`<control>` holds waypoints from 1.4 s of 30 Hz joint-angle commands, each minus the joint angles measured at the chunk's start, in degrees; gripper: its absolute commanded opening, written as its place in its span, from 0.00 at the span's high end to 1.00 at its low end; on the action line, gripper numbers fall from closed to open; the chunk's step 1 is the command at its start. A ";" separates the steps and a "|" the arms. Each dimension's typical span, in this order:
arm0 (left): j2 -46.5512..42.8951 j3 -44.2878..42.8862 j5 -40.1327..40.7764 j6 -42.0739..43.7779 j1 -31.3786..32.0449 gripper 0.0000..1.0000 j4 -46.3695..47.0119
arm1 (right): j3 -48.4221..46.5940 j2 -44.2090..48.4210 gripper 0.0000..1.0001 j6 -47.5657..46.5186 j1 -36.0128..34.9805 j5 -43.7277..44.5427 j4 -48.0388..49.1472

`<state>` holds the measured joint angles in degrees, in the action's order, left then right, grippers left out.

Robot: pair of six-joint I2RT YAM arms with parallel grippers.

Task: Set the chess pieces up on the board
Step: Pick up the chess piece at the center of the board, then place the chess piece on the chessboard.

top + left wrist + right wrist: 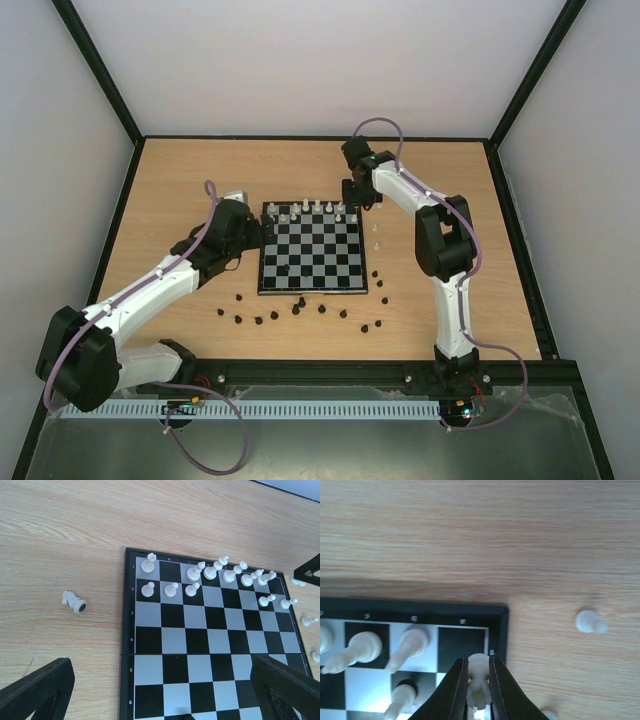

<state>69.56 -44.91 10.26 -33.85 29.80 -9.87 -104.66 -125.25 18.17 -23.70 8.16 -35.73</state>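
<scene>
White rook pinched in my right gripper, jaws nearly closed on its body. Crenellated top faces wrist; long axis runs roughly along fingers, so upright. Empty dark corner square of board just beyond tips; touchdown unclear. Right arm nearer that corner. My left gripper spread wide, empty, above board's other side.

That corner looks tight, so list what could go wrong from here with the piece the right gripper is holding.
1. The right gripper is shut on a white rook right at the corner edge of the board. If released off-centre, it may topple onto the table.
2. A white pawn and another white piece stand close by, so the opening jaws could knock them over.
</scene>
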 commanded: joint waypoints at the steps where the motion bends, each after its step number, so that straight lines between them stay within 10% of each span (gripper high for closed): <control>1: -0.96 0.99 -0.07 0.03 -0.45 0.01 0.71 | 0.25 -0.45 0.90 -0.58 -1.87 -0.78 -1.88; 22: -0.82 1.05 0.10 0.08 -0.45 0.01 0.65 | -2.35 -4.43 0.88 -0.50 -2.93 3.72 -3.67; 42: -1.01 0.73 0.46 0.17 -0.45 0.01 0.52 | -1.18 2.41 0.55 0.28 -2.86 6.53 -1.21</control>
<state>69.52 -44.49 10.31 -33.87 29.80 -9.76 -106.59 -128.97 18.26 -26.65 12.12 -36.07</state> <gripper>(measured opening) 0.994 0.405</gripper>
